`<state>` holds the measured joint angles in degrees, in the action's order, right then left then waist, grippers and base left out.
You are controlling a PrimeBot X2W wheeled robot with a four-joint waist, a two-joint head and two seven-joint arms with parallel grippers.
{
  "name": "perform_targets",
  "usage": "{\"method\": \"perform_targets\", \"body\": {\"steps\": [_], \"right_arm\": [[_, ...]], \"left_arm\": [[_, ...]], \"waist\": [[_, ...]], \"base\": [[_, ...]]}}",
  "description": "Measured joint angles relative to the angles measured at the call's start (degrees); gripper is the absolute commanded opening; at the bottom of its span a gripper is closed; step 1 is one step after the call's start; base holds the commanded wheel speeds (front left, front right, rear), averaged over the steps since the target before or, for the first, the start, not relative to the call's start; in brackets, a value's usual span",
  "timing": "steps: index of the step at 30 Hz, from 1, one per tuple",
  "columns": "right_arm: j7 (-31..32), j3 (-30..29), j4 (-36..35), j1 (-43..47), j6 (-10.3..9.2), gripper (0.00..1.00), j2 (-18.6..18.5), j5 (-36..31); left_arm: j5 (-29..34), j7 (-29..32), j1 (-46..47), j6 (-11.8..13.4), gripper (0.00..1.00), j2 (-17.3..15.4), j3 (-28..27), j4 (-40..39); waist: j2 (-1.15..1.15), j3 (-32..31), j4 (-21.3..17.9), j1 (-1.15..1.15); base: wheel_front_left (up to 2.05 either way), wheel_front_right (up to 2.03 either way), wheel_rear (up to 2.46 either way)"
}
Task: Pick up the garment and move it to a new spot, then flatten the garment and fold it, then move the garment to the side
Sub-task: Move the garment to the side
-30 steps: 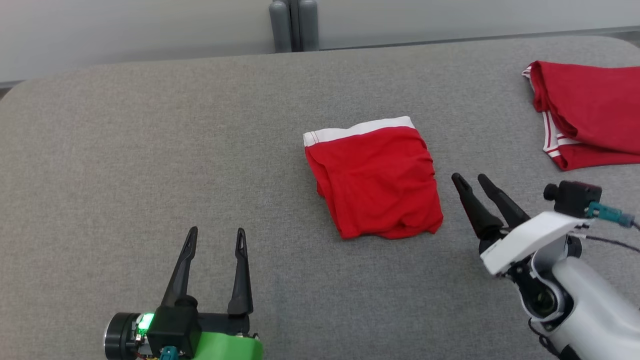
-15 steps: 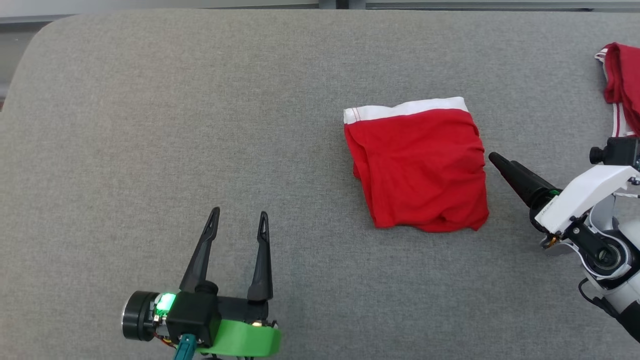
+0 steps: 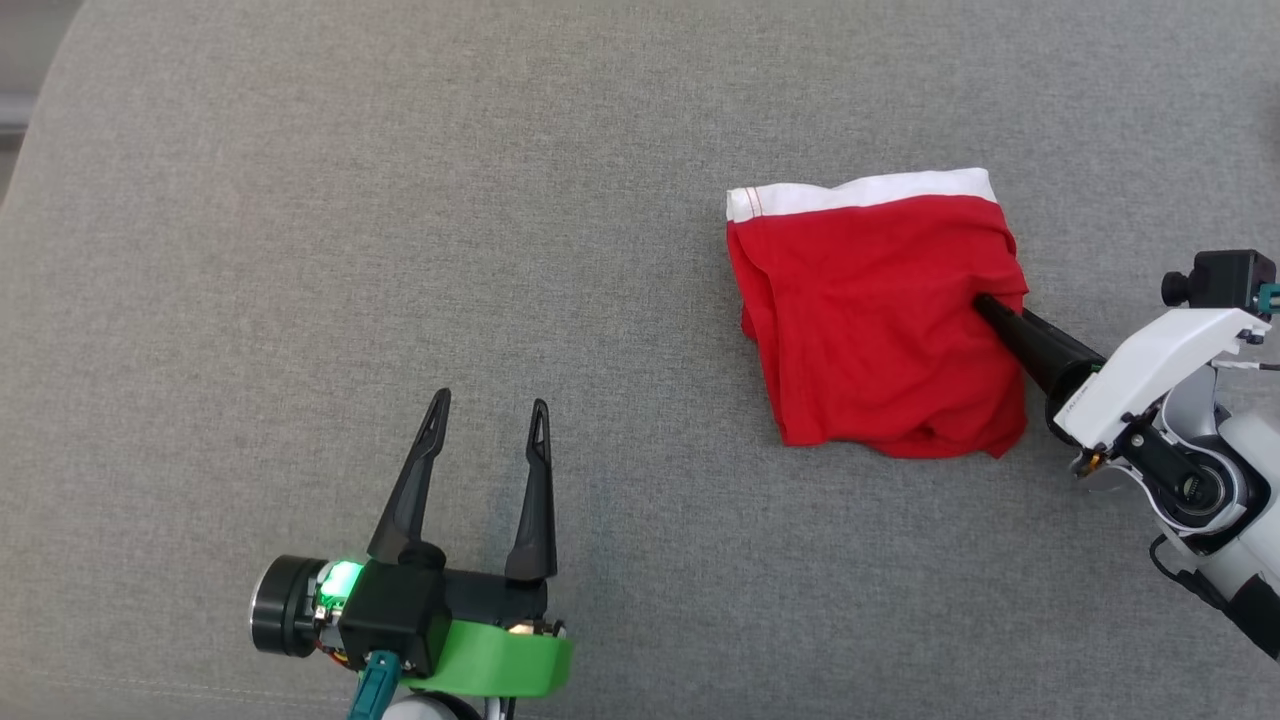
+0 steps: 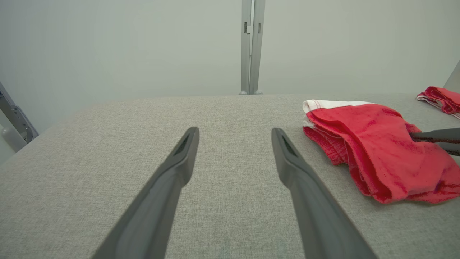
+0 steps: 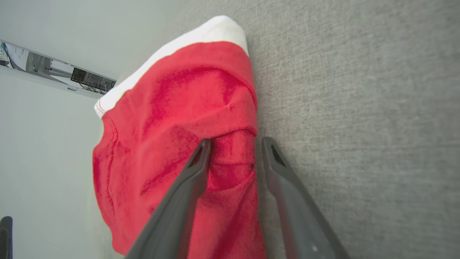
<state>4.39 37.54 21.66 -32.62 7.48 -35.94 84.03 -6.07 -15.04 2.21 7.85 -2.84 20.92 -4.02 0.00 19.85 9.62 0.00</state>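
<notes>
Judging by its neat square shape, says the first observer, the folded red cloth garment [image 3: 880, 310] with the white waistband [image 3: 860, 190] looks already flattened and folded. The step in hand is therefore probably the last one, moving it to the side. It lies on the grey fabric tabletop [image 3: 400, 200], right of the middle in the head view.

Agreed, answers the second. The right gripper [image 3: 985, 302] reaches in at the garment's right edge. In its own wrist view the right gripper [image 5: 236, 142] has its jaws apart, with a raised fold of the garment [image 5: 172, 118] between them, not yet pinched.

And the left gripper [image 3: 490, 400]?

It hovers low over bare tabletop, well apart from the garment, jaws apart and holding nothing.

What does the next move call for, then?

Most likely closing the right jaws on that fold, deep enough to catch every layer. After that comes a gentle lift or drag so the fold does not fall open. A grip on the top layer alone could peel the stack apart.

Any containers to reckon with?

Nothing here holds anything; the garment lies straight on the tabletop. The left wrist view shows a second red garment [image 4: 440, 97] lying well apart at the far right. It may mark where finished pieces go, though that is only a guess.
</notes>
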Motion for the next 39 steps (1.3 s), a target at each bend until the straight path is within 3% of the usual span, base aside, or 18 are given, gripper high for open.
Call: {"method": "perform_targets", "body": {"steps": [10, 22, 39], "right_arm": [[-7.3, 3.8, -2.2, -6.6, 0.01, 0.0, -5.7, -4.9], [-14.1, 2.9, -0.9, -13.6, 0.01, 0.0, -18.4, -4.8], [-16.7, 2.9, 3.3, -19.4, 0.01, 0.0, -31.2, -6.1]], "left_arm": [[1.3, 0.0, 2.4, -0.1, 1.0, 0.0, 0.9, -0.7], [2.9, 0.0, 6.6, -1.8, 1.0, 0.1, 2.0, -0.4], [5.9, 0.0, 11.1, -3.8, 1.0, -0.1, 3.0, -0.3]], "waist": [[0.0, 2.1, -2.0, 0.0], [0.0, 5.4, -8.0, 0.0], [0.0, 14.0, -10.1, 0.01]], "base": [[0.0, 0.0, 0.0], [0.0, 0.0, 0.0], [0.0, 0.0, 0.0]]}}
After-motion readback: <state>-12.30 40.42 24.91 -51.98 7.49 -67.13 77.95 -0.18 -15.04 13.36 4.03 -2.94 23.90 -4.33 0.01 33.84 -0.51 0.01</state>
